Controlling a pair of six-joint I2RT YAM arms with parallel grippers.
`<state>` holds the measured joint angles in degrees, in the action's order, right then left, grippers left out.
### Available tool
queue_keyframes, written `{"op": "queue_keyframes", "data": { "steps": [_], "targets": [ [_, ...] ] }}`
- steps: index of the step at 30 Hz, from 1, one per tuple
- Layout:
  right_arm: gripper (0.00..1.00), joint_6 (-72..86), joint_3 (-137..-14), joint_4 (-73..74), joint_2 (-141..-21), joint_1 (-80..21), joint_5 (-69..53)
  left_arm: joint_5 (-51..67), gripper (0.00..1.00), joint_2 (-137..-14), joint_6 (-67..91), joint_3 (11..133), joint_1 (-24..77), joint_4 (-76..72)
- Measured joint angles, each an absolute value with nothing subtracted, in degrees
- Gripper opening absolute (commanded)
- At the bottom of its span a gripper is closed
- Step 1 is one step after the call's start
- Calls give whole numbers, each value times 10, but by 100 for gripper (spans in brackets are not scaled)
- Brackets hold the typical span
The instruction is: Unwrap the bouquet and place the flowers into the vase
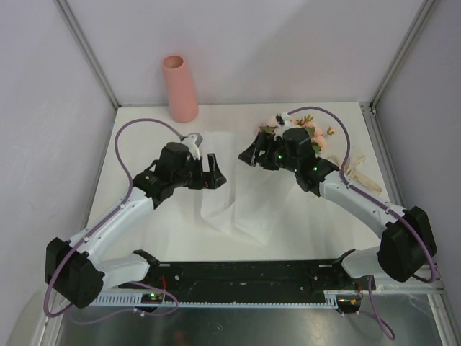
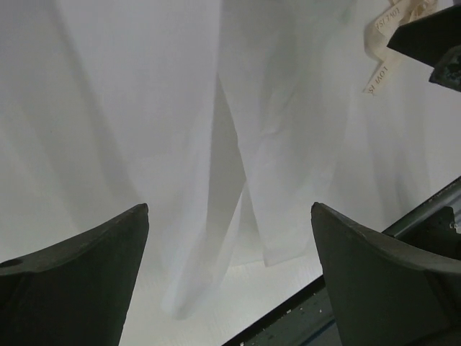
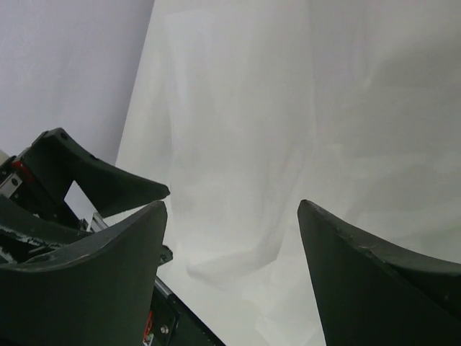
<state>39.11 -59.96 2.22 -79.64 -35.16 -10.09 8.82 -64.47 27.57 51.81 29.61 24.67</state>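
The salmon-pink vase stands upright at the back left of the table. The bouquet is undone: its translucent white paper lies spread flat mid-table, and the pink flowers with green leaves lie at the back right, partly hidden by my right arm. My left gripper hovers open over the paper, nothing between its fingers. Facing it from the right, my right gripper is open too, above the paper and empty between its fingers.
The cream ribbon lies loose on the table at the right, and shows in the left wrist view as the ribbon at the top right. The black base rail runs along the near edge. Enclosure walls stand at the back, left and right.
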Motion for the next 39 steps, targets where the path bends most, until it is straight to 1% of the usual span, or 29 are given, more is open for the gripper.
{"op": "queue_keyframes", "data": {
  "steps": [5,8,13,17,22,29,33,39],
  "targets": [
    [77,380,-593,29,-785,-351,-96,89,90,-677,269,527,294,239],
    [76,379,-583,36,-785,-351,-85,62,86,-694,275,527,289,241],
    [75,382,-578,75,-785,-354,-42,-11,86,-690,292,522,272,254],
    [76,385,-576,104,-785,-355,1,-41,86,-680,295,523,266,268],
    [76,387,-556,125,-769,-353,46,0,86,-692,289,542,268,276],
    [77,388,-497,118,-698,-343,81,80,85,-772,290,568,278,246],
    [77,389,-448,91,-676,-302,55,116,85,-827,299,568,283,209],
    [80,393,-385,48,-689,-213,-6,156,86,-905,313,577,302,163]
  ]
}}
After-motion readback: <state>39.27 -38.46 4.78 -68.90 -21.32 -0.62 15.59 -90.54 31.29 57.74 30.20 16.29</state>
